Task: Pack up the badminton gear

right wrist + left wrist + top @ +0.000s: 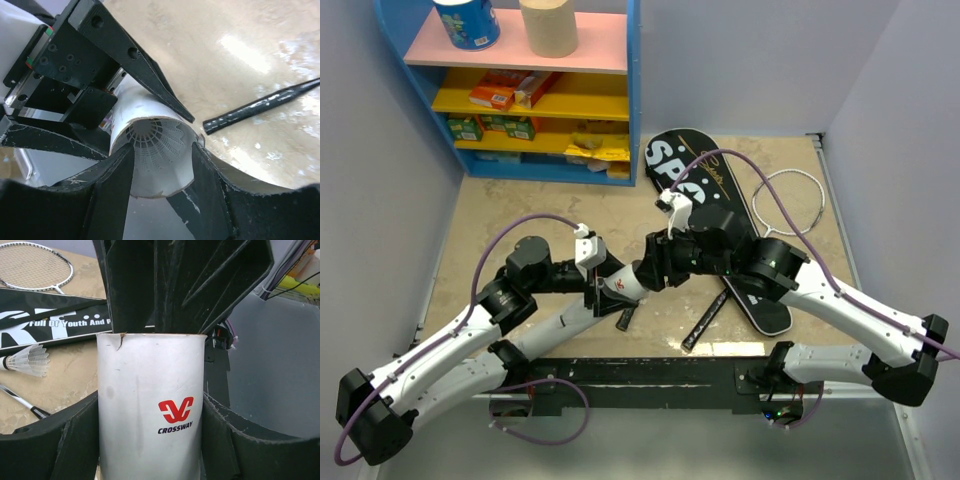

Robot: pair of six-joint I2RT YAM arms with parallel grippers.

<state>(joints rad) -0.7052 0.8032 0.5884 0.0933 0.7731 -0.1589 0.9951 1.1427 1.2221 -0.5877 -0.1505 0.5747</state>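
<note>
Holds white tube (150, 390) above bench (520, 200), clenched mid-barrel in left fingers (75, 440), right fingers (112, 190) astride its open mouth — grip there indiscernible — probably light, thin-walled, crushable, so wants gentle barrel hold.

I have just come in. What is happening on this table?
The left arm holds the white tube. The left claw grips its body, and the right claw is half open around its open end, where shuttlecocks show inside. One loose shuttlecock, a racket and the black bag lie on the table, not yet packed.
</note>
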